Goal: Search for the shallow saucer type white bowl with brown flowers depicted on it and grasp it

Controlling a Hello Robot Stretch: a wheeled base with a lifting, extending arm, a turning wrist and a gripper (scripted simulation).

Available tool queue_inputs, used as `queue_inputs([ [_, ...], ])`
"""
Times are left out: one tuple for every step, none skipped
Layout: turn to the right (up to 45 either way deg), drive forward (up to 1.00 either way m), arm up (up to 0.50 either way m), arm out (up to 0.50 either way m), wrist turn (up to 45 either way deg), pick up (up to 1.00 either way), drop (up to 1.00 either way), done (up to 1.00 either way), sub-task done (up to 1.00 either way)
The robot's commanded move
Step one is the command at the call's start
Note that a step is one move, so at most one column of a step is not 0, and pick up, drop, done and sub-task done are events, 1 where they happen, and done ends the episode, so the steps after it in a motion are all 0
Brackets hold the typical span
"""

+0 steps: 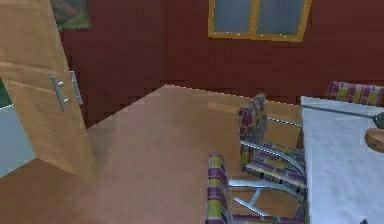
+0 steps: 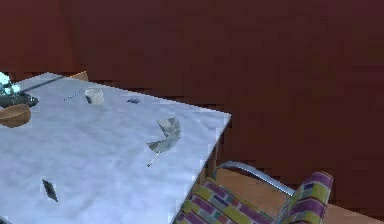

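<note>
Claw: its state cannot be told.
Desk (image 2: 100,160): carrying a small pale dish (image 2: 95,96) near its far edge.
Striped chair (image 2: 262,206): standing beside it.

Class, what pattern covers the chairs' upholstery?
Plaid of purple, yellow-green and red stripes; the chairs show best in the forward view.

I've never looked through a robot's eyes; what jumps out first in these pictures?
Deep red walls stand out, with a yellow-framed window at the forward view's top and an open wooden door at its left. Bright plaid chairs stand beside a pale marbled table at its right. In the arm side view, a brown dish sits on that table at the left edge.
</note>
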Motion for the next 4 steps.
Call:
queue_inputs([
  [0.0, 0.0, 0.38, 0.0, 0.0, 0.0, 0.0, 0.0, 0.0],
  [0.0, 0.0, 0.0, 0.44, 0.0, 0.0, 0.0, 0.0, 0.0],
  [0.0, 0.0, 0.0, 0.0, 45.0, 0.0, 0.0, 0.0, 0.0],
  [0.0, 0.0, 0.0, 0.0, 45.0, 0.0, 0.0, 0.0, 0.0],
])
